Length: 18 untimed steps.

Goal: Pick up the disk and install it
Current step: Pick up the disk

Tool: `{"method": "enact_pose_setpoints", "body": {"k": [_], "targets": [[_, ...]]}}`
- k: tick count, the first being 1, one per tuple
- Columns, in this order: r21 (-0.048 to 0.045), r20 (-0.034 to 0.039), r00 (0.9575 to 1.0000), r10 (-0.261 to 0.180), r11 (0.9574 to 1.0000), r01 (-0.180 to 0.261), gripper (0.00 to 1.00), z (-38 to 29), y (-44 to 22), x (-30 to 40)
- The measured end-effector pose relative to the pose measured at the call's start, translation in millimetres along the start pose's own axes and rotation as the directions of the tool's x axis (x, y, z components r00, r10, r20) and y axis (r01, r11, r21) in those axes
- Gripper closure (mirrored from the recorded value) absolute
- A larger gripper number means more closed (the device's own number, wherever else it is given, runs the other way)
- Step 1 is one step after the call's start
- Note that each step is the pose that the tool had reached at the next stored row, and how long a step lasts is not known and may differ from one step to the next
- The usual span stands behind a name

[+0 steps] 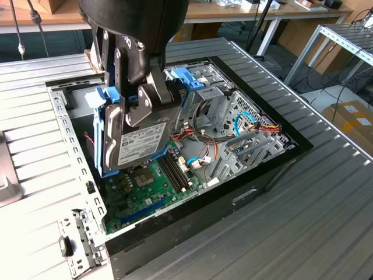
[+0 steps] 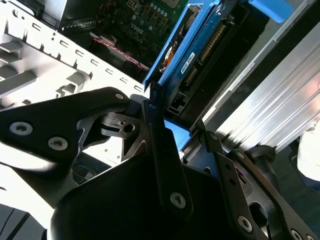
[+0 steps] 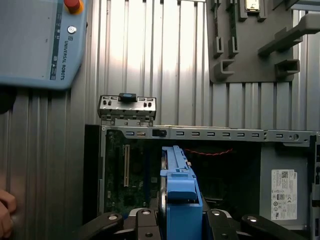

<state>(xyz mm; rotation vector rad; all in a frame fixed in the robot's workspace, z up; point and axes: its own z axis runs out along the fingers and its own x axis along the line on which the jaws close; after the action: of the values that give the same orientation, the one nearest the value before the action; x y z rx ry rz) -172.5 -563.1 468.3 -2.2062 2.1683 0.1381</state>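
My gripper is shut on the disk, a silver-grey drive with a white label and bright blue rails. I hold it on edge, tilted, above the green motherboard inside the open computer case. In the second wrist view the disk runs away from the gripper, clamped between the black fingers. In the first wrist view its blue rail rises between the jaws over the case interior. The metal drive cage with a fixed blue clip lies just to the exterior view's right of the disk.
Loose cables lie by the cage. A small metal bracket sits outside the case's near corner. The power-supply box fills one end of the case. A pendant, a grey fixture plate and a hand border the ribbed table.
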Motion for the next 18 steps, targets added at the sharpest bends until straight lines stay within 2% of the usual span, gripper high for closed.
{"method": "enact_pose_setpoints", "body": {"k": [18], "targets": [[0.0000,0.0000,1.0000,0.000,1.0000,0.000,0.63,0.2,-7.1,6.8]]}}
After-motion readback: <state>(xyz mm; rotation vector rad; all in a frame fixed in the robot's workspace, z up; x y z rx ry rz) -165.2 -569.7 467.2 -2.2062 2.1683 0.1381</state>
